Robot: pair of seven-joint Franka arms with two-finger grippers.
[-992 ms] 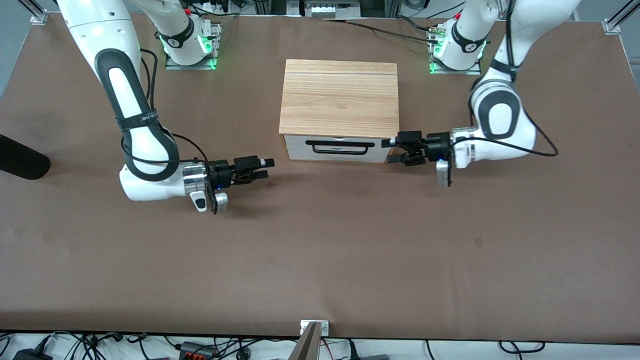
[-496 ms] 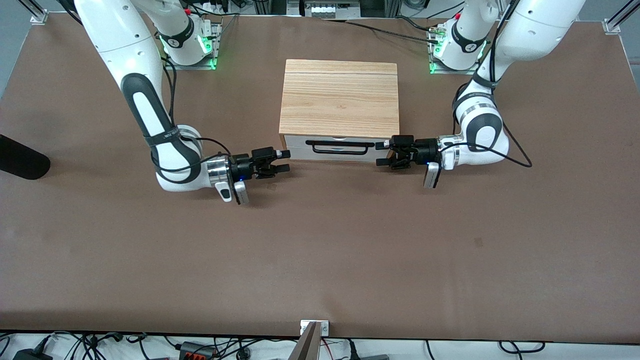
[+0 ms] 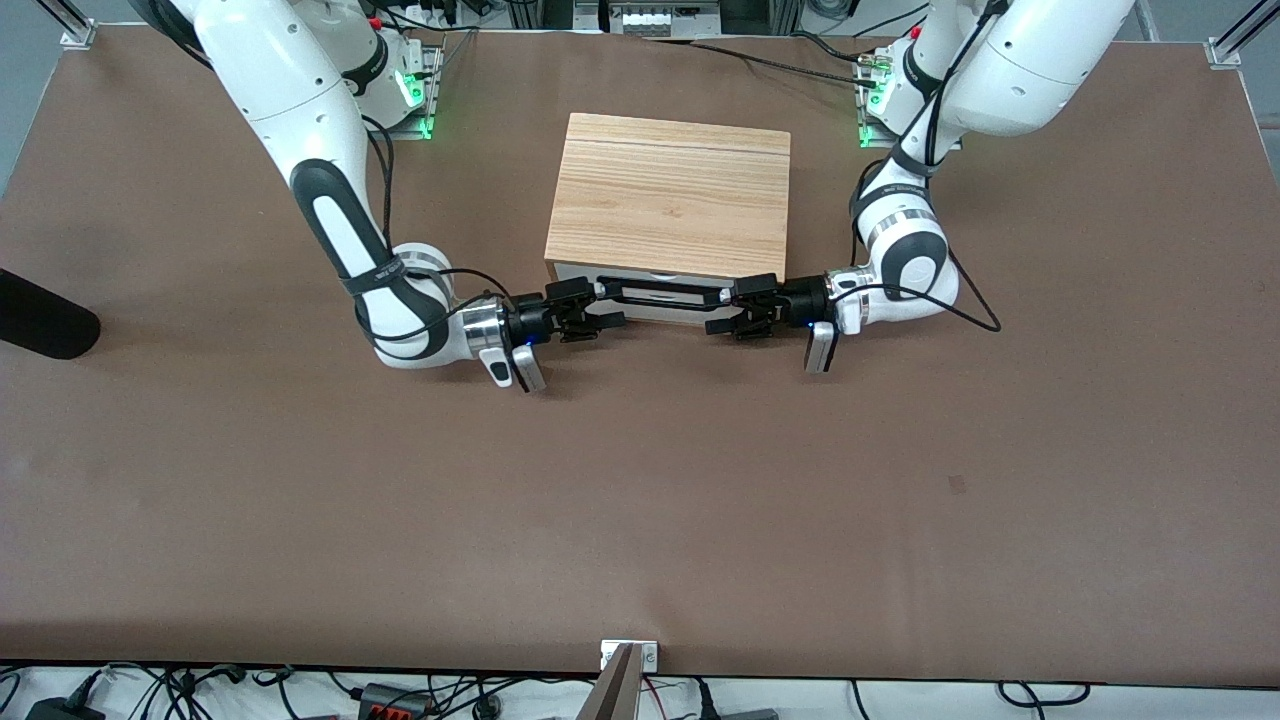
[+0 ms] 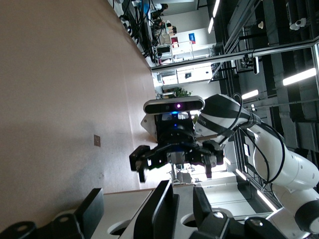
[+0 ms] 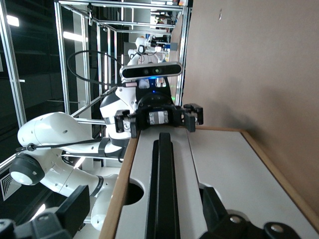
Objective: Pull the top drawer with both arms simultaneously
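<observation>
The light-wood cabinet (image 3: 668, 195) stands mid-table between the arms' bases. Its top drawer (image 3: 660, 312) has a white front and a long black bar handle (image 3: 660, 294), and it looks shut. My right gripper (image 3: 596, 305) is open at the handle's end toward the right arm, one finger on each side of the bar. My left gripper (image 3: 728, 306) is open in the same way at the handle's end toward the left arm. In the left wrist view the handle (image 4: 162, 206) runs between my open left gripper's (image 4: 149, 214) fingers. In the right wrist view the handle (image 5: 162, 189) runs between my open right gripper's (image 5: 144, 211) fingers.
The brown table (image 3: 640, 500) stretches wide between the drawer and the front camera. A dark object (image 3: 40, 315) lies at the table's edge at the right arm's end. A small bracket (image 3: 628, 655) sits on the table's edge nearest the front camera.
Both arms have swung in from the cabinet's two sides to the handle's two ends, fingers still open. The cabinet has shifted slightly toward the right arm's end.
</observation>
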